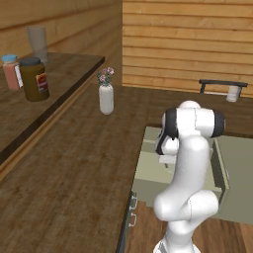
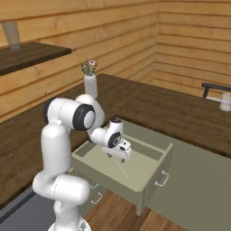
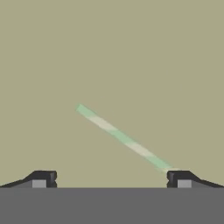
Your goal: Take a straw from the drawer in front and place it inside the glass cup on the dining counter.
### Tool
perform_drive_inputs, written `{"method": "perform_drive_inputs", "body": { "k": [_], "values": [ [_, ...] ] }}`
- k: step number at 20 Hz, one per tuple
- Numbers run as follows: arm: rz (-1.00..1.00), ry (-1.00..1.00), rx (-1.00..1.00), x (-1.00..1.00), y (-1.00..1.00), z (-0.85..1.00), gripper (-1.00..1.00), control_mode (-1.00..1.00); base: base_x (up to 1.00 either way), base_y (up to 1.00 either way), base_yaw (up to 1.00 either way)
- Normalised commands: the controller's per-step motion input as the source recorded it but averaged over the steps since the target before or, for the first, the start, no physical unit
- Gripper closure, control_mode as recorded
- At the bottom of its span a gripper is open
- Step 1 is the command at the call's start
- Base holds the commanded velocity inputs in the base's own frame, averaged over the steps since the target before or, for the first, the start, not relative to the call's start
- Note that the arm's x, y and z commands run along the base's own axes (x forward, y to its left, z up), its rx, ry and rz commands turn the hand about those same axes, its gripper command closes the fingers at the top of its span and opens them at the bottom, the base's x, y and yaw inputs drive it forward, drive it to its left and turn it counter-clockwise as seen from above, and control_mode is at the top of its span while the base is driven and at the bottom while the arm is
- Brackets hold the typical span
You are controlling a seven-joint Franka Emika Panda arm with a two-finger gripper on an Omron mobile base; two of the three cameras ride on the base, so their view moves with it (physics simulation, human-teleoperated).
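Hand view shows the 2-finger gripper (image 3: 112, 179) spread wide, gripping nothing, low over the pale floor of the open sage-green drawer (image 2: 155, 155), where the thin pale green-striped straw (image 3: 124, 139) lies diagonally near the middle.

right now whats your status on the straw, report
Tool open, low inside the open drawer. Straw flat on drawer floor, slanting toward one fingertip, not gripped. Nothing between tool and straw.
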Motion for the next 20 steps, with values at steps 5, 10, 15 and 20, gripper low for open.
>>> {"method": "perform_drive_inputs", "body": {
  "k": [5, 10, 15, 20],
  "values": [
    [0.06, 0.00, 0.00, 0.17, -0.11, -0.26, -1.00, -1.00, 0.00, 0.00, 0.00],
    [0.06, 0.00, 0.00, -0.01, -0.03, -0.33, -1.00, -1.00, 0.00, 0.00, 0.00],
    [0.07, 0.00, 0.00, -0.01, -0.01, -0.36, -1.00, -1.00, 0.00, 0.00, 0.00],
    [0.07, 0.00, 0.00, 0.06, -0.13, -0.28, -1.00, -1.00, 0.00, 0.00, 0.00]
  ]
}}
